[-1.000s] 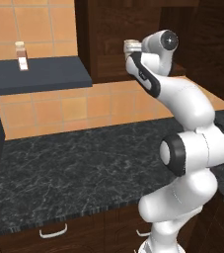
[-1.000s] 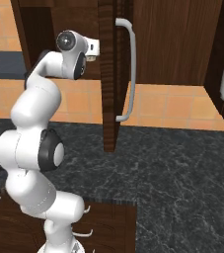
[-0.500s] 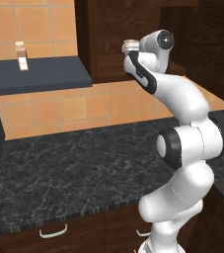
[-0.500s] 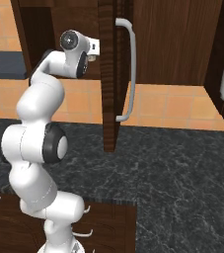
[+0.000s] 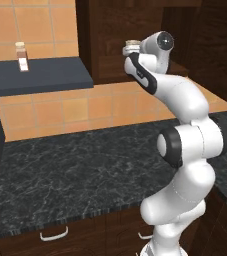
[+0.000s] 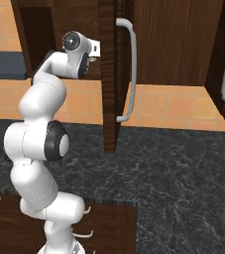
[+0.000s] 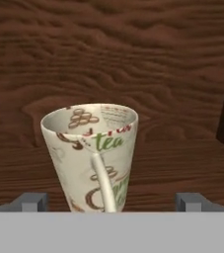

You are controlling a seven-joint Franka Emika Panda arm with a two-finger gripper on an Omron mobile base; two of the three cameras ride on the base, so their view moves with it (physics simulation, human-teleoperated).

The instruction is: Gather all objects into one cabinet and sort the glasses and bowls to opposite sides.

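Hand view shows the cream-white mug (image 7: 91,155) standing upright on the shelf (image 7: 182,163) of the cabinet (image 7: 133,54), its thin handle turned toward the camera and its printed side facing out; its long axis runs straight up from the shelf; it sits between the two finger tips of the tool (image 7: 111,202), nearer the left one, with clear space to each tip; the jaws stand fully spread and grip nothing; the cabinet's back wall is just behind the mug. From the left base view the mug (image 5: 132,46) sits just ahead of the hand, high above the worktop (image 5: 75,170); the right base view shows the open door (image 6: 111,74) just beside the wrist.
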